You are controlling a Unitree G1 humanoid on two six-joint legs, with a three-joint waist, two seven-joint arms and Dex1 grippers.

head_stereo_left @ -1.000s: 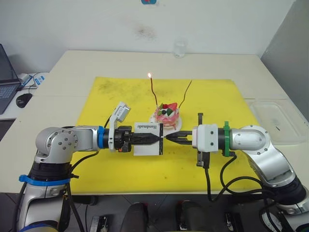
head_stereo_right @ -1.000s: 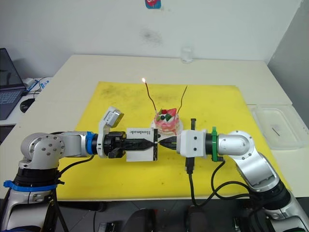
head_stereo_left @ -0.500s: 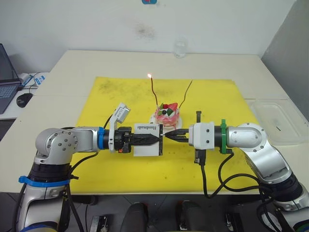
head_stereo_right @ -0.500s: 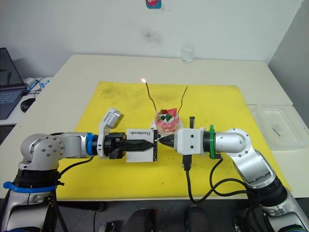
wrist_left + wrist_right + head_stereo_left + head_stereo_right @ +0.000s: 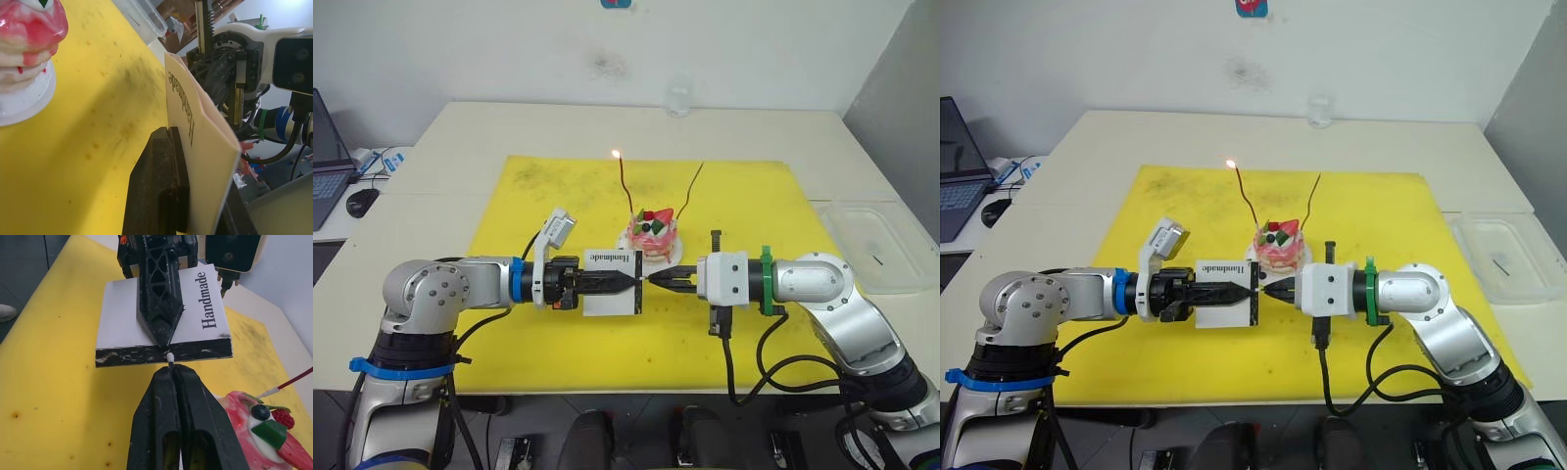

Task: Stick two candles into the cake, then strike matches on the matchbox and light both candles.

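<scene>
We are holding the flat white rectangular matchbox, printed "Handmade", clamped between the fingers of the left gripper just in front of the cake and above the yellow mat. The right gripper is clenched on a tiny short match, whose pale head is touching or nearly touching the dark striking edge of the matchbox.

We are judging the step in hand to be striking the second match. The small round pink-frosted cake on its white plate is carrying both thin wavy candles: the dark red candle is already burning, while the paler tan candle is showing no flame.

The next move is calling for a firm drag of the match head along the dark edge, then a lift toward the unlit tip.

The clear plastic tray, on the table on the robot's right, right beside the mat, is holding one small dark stick.
</scene>
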